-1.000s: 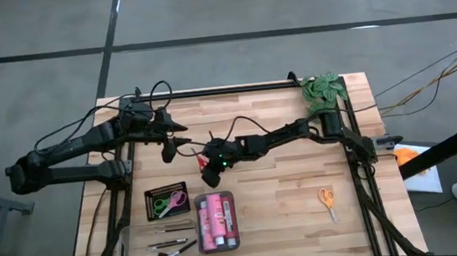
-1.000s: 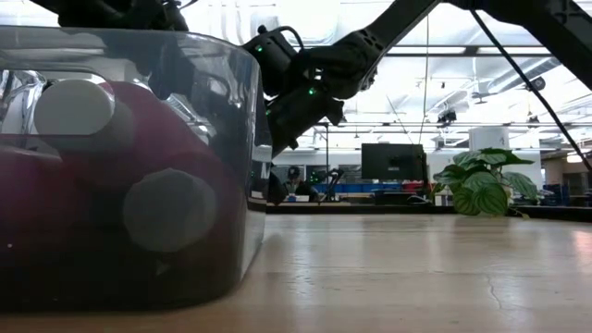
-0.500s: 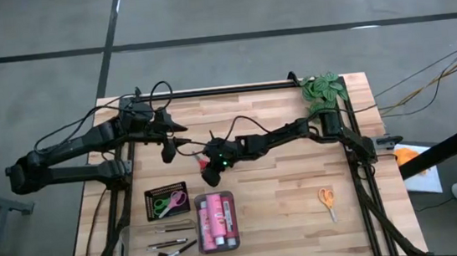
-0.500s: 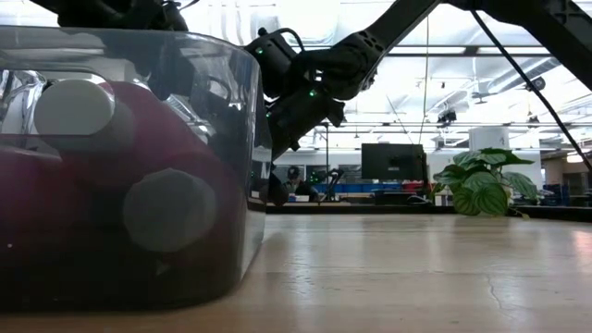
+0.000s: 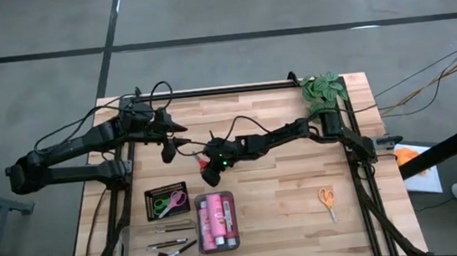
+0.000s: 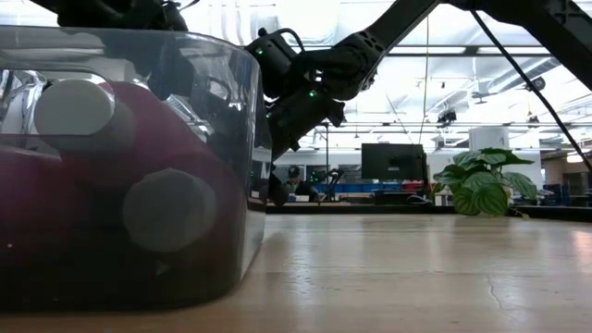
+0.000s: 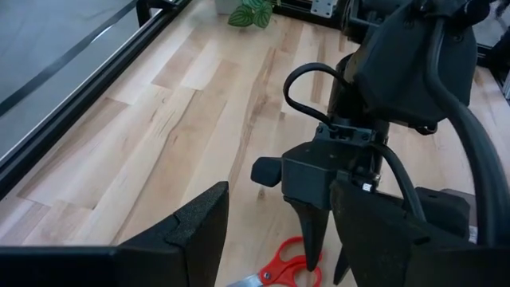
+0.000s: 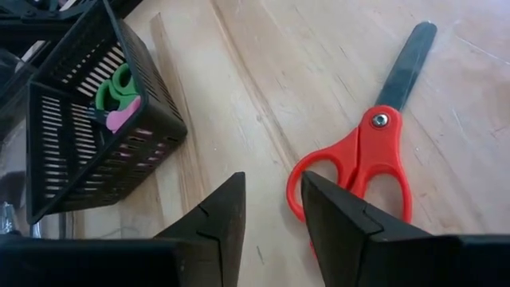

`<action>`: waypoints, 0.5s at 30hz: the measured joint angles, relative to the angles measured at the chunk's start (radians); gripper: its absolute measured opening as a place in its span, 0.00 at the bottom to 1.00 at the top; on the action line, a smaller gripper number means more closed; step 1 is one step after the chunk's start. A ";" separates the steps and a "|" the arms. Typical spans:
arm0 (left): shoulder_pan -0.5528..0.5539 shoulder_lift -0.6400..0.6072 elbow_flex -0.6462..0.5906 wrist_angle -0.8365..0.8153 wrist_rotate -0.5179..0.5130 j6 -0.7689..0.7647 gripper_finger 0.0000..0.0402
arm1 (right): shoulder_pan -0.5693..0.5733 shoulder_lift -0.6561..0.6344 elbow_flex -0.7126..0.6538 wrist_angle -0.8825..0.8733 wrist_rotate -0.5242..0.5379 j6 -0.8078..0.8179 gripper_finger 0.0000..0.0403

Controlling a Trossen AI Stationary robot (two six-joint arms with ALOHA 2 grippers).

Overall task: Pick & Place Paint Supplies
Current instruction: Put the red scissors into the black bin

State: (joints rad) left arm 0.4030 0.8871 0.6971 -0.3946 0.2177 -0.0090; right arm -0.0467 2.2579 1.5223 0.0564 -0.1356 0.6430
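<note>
Red-handled scissors (image 8: pixel 374 155) lie flat on the wooden table, blades pointing away from the right wrist camera. My right gripper (image 8: pixel 272 187) stands open just over their handle loops, slanting down; it also shows in the high view (image 5: pixel 207 172). One of its fingers (image 7: pixel 312 235) points down at the red handle (image 7: pixel 291 263). My left gripper (image 5: pixel 168 153) hangs open and empty a little to the left, facing the right gripper. A black mesh tray (image 8: pixel 96 151) holds green and pink scissors (image 5: pixel 168 203). A clear tray (image 5: pixel 217 221) holds pink paint bottles. My right gripper has one finger (image 8: pixel 343 223) in front of the scissors' near handle loop (image 8: pixel 299 187). I cannot tell whether it touches the loop. The scissors lie flat on the table, not lifted.
Brushes lie in a second clear tray (image 5: pixel 168 247) at the near left. Orange scissors (image 5: pixel 327 202) lie alone at the near right. A green plant (image 5: pixel 323 89) stands at the far right corner. The low view is half filled by the clear bottle tray (image 6: pixel 120 185).
</note>
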 joint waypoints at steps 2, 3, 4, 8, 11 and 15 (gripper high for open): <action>0.000 0.000 0.000 0.000 0.000 0.000 0.56 | 0.000 -0.008 -0.001 0.000 0.000 -0.004 0.30; 0.000 0.000 0.000 0.000 0.000 0.000 0.56 | 0.001 -0.018 -0.001 0.000 0.000 -0.016 0.30; 0.000 0.000 0.000 0.000 0.000 0.000 0.56 | 0.001 -0.029 -0.002 0.001 0.004 -0.034 0.30; 0.000 0.000 0.000 0.000 0.000 0.000 0.56 | 0.002 -0.095 -0.010 0.013 0.053 -0.101 0.30; 0.000 0.000 0.000 -0.002 0.000 0.000 0.56 | 0.001 -0.150 -0.053 0.028 0.081 -0.124 0.30; 0.000 0.000 0.000 -0.003 0.000 0.000 0.56 | 0.002 -0.246 -0.172 0.125 0.114 -0.132 0.30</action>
State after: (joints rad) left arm 0.4030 0.8871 0.6971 -0.3972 0.2178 -0.0093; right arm -0.0452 2.0122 1.3505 0.1811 -0.0217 0.5113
